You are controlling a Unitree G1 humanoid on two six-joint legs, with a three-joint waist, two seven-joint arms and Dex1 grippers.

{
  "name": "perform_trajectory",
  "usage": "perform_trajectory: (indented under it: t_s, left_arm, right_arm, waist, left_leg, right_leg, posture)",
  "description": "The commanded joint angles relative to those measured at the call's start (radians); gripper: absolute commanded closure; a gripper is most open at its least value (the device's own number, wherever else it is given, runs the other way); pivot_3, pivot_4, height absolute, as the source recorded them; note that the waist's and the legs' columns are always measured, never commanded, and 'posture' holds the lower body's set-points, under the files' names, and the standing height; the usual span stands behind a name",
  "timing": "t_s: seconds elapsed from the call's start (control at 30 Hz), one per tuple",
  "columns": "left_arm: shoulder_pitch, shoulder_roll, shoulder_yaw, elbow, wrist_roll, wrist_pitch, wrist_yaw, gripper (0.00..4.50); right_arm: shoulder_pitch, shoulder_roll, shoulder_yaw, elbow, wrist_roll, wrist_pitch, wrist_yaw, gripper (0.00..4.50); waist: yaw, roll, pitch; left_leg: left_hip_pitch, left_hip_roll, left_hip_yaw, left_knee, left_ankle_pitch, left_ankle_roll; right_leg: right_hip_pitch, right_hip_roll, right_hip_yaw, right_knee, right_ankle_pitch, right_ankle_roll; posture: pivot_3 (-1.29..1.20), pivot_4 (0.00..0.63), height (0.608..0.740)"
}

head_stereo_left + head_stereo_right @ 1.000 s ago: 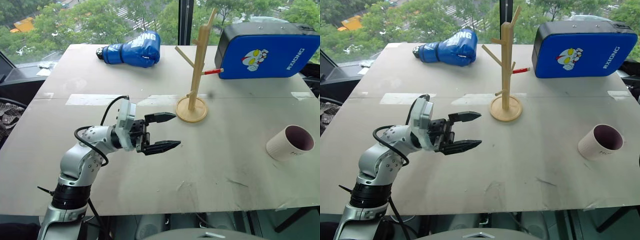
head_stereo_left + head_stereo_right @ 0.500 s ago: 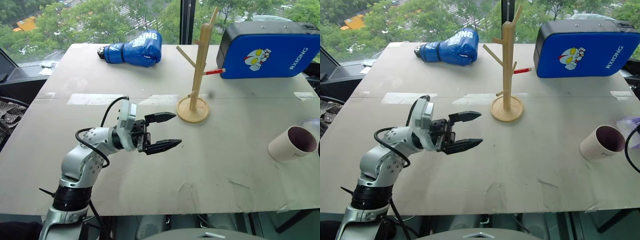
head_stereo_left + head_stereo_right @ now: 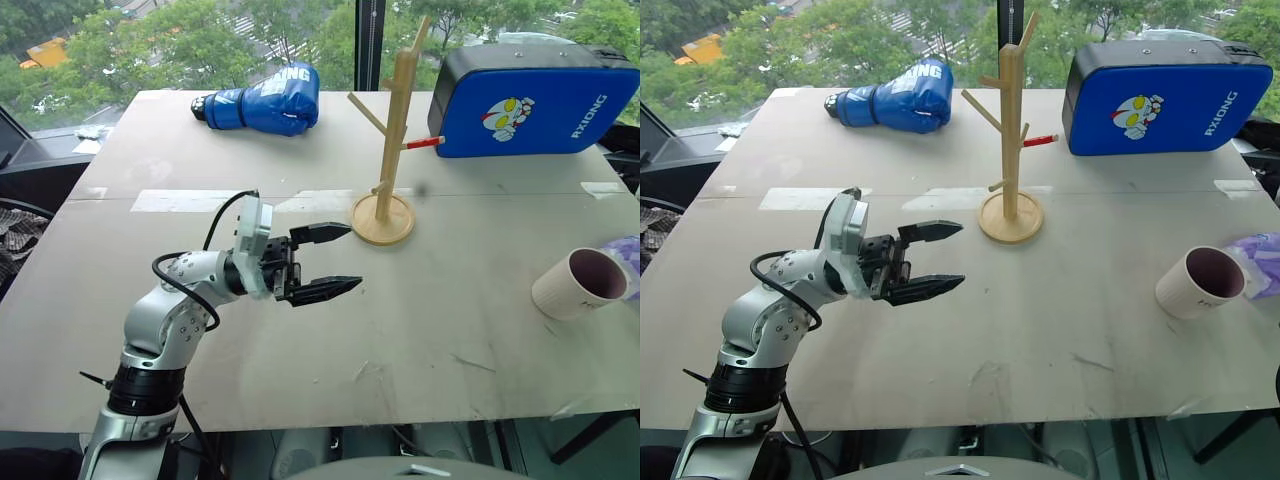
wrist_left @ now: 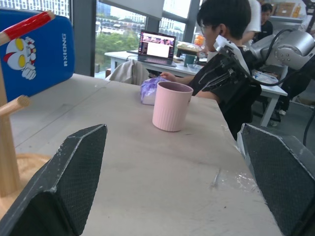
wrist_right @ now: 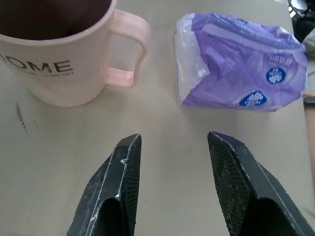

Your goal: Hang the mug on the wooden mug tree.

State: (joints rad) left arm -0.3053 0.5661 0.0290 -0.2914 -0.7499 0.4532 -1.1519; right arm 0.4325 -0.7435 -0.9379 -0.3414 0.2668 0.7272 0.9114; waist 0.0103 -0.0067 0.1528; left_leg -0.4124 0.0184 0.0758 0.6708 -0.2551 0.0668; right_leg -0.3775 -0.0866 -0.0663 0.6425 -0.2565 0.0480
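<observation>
Mug (image 5: pixel 54 51), lettered "HOME", stands upright on tabletop (image 3: pixel 450 320) at right edge, beside a purple packet (image 5: pixel 241 69); wooden mug tree (image 3: pixel 392 140) well apart, its pegs bare. Both hands spread and empty: left hand (image 3: pixel 325 262) mid-tabletop, right hand (image 5: pixel 172 162) just short of mug handle. Blue pad (image 3: pixel 530 100) reads "RXIONG".

The 2 head views look forward and down over the bench (image 3: pixel 300 380) from above, sharing the wooden mug tree (image 3: pixel 392 150) and the mug (image 3: pixel 580 284). The left wrist view sits low, looking level across the bench to that mug. The right wrist view hangs close above the mug, facing down.
</observation>
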Motion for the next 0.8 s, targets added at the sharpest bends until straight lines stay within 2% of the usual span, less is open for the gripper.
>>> perform_trajectory:
  t_s: [0.03,0.43,0.77,0.8]
  left_arm:
    - [-0.013,0.007,0.014,0.001,-0.016,-0.004,-0.017,0.00]
    - [0.045,0.015,0.039,-0.049,-0.029,-0.003,0.000,0.00]
    - [0.074,0.017,0.050,-0.070,-0.034,-0.008,0.017,0.00]
    - [0.074,0.018,0.051,-0.069,-0.034,-0.010,0.017,0.00]
  right_arm:
    - [-0.048,0.037,0.024,0.005,0.044,-0.028,-0.053,2.44]
    - [-0.209,0.057,0.190,0.169,0.064,-0.153,-0.156,2.44]
    - [-0.297,0.064,0.276,0.297,0.065,-0.255,-0.197,2.44]
    - [-0.320,0.066,0.291,0.327,0.061,-0.273,-0.206,2.68]
  waist:
    - [0.000,0.000,0.000]
    - [0.004,0.001,0.000]
    - [0.004,0.001,0.000]
    - [0.004,0.001,0.000]
  left_leg:
    - [0.000,0.000,0.000,0.000,0.000,0.000]
    - [-0.001,-0.001,0.000,0.000,0.000,0.000]
    - [-0.001,0.000,0.000,0.000,0.000,0.000]
    - [-0.001,-0.001,0.000,0.000,0.000,0.000]
  right_leg:
    - [0.000,0.000,0.000,0.000,0.000,0.000]
    - [-0.001,0.001,0.000,0.000,0.000,0.000]
    - [-0.001,0.001,0.000,0.001,0.000,0.000]
    - [-0.001,0.001,0.000,0.001,0.000,0.000]
  posture:
    - [0.00,0.150,0.731]
    - [0.00,0.150,0.731]
    - [0.00,0.150,0.731]
    - [0.00,0.150,0.731]
